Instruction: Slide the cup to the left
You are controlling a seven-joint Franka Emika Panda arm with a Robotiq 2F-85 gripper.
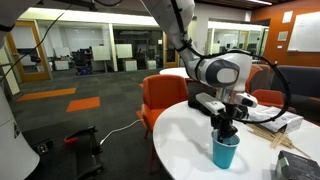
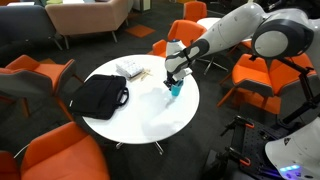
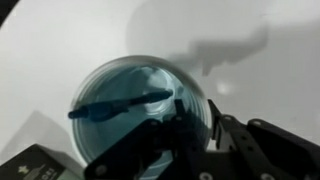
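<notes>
On table (image 1: 185, 142) — cup (image 1: 226, 153) upright; end effector (image 1: 226, 130) at rim

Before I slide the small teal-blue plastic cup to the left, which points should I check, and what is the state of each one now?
1. Teal-blue plastic cup stands upright on the round white table: ok.
2. Gripper is down at the cup's rim: ok, in both exterior views.
3. Jaws closed on the rim: cannot tell, the wrist view is blurred.
4. Black bag lies apart from the cup: ok.
5. Dark stick-like shape inside the cup, loose or not: cannot tell.
</notes>
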